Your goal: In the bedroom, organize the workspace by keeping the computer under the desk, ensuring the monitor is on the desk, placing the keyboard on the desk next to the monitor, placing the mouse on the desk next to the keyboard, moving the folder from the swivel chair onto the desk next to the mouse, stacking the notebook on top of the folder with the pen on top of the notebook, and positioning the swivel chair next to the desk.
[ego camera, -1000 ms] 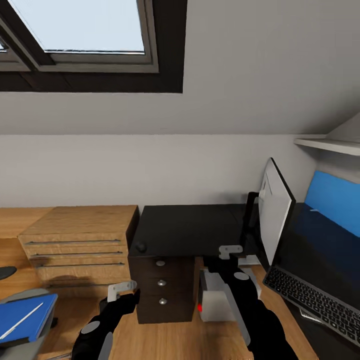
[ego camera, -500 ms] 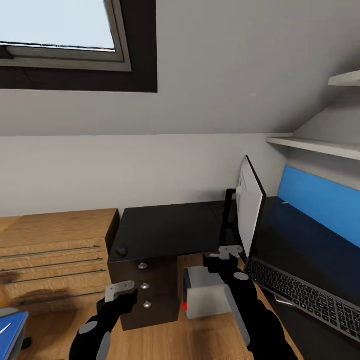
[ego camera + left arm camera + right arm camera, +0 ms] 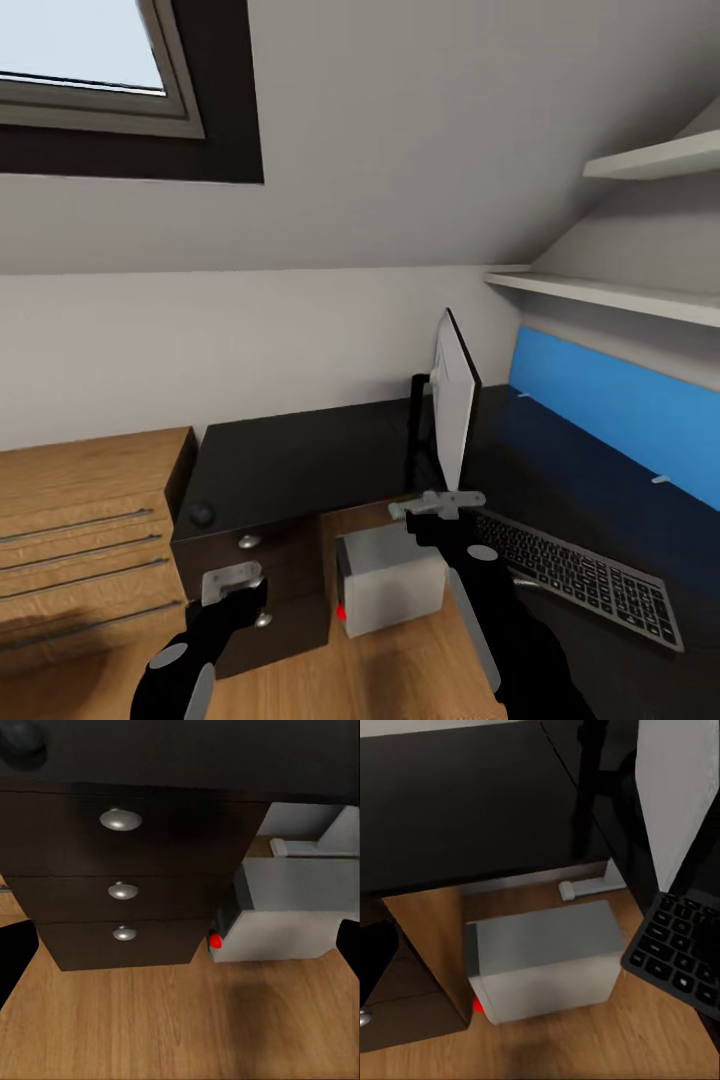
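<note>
The black-topped desk [image 3: 300, 455] stands under the sloped wall, with three silver-knobbed drawers [image 3: 120, 819] on its left side. The monitor [image 3: 456, 405] stands on it edge-on, pale grey back toward me. The keyboard [image 3: 575, 575] lies on the desk's right wing in front of the screen. A small black mouse [image 3: 202, 515] sits at the left front corner. The grey computer [image 3: 392, 588] with its red button [image 3: 216, 940] stands on the floor under the desk. My left gripper [image 3: 232, 583] hangs open before the drawers, and my right gripper [image 3: 437, 505] is open above the computer [image 3: 544, 956].
A light wood chest [image 3: 80, 540] with steel handles stands left of the desk. A blue back panel [image 3: 620, 410] runs along the right wing, with two white shelves [image 3: 620, 295] above it. A dark-framed skylight [image 3: 100, 100] sits at the upper left. Wood floor [image 3: 180, 1027] lies below both grippers.
The camera has turned right, so the whole picture shifted left: the grey chair seat with the blue folder left the view and more of the desk's right wing shows. Both arms keep their pose.
</note>
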Controlling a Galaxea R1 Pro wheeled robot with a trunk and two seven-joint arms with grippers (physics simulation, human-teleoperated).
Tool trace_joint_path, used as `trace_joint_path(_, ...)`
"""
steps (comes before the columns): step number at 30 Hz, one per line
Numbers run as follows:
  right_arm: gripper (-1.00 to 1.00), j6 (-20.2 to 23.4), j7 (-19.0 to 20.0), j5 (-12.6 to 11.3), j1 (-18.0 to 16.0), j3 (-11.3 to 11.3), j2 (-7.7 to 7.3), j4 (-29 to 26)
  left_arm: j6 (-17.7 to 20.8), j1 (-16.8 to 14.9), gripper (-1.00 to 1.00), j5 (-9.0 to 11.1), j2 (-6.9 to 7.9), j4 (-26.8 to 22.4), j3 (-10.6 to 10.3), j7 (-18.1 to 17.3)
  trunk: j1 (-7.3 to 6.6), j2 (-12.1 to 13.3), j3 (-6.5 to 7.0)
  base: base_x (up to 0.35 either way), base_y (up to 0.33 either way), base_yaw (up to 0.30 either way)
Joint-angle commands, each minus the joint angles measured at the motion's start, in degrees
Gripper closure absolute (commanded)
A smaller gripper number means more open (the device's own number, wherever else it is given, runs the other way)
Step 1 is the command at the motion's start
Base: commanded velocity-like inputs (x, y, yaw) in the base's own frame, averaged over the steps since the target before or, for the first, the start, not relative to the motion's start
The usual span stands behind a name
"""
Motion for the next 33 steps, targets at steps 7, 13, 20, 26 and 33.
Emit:
trace_joint_path(7, -1.0, 0.32, -0.32, -0.02, -0.06, 0.09, 0.0, -0.05, 0.33, -0.03, -1.0, 0.53, -0.09, -0.18, 1.43, 0.28, 0.01, -0.06, -0.08, 0.0, 0.0, -0.26)
trace_joint_path(13, -1.0, 0.32, -0.32, -0.04, -0.06, 0.09, -0.04, -0.05, 0.37, -0.03, -1.0, 0.55, -0.07, -0.18, 2.06, 0.28, 0.01, -0.06, -0.08, 0.0, 0.0, -0.26)
trace_joint_path(20, -1.0, 0.32, -0.31, -0.1, -0.06, 0.05, -0.08, -0.08, 0.42, -0.03, -1.0, 0.6, -0.1, -0.18, 4.37, 0.28, 0.01, -0.06, -0.08, 0.0, 0.0, -0.26)
trace_joint_path(26, -1.0, 0.27, 0.85, -0.2, -0.06, -0.07, -2.65, 0.14, 0.39, -0.03, -1.0, 0.57, -0.11, -0.18, 5.63, 0.28, 0.01, -0.06, -0.08, 0.0, 0.0, -0.045)
trace_joint_path(33, -1.0, -0.5, 2.77, -0.34, -0.43, -5.65, -6.58, 4.94, 0.17, -0.03, -1.0, 0.55, -0.11, -0.17, 5.44, 0.22, 0.01, -0.06, -0.08, 0.089, 0.0, -0.003)
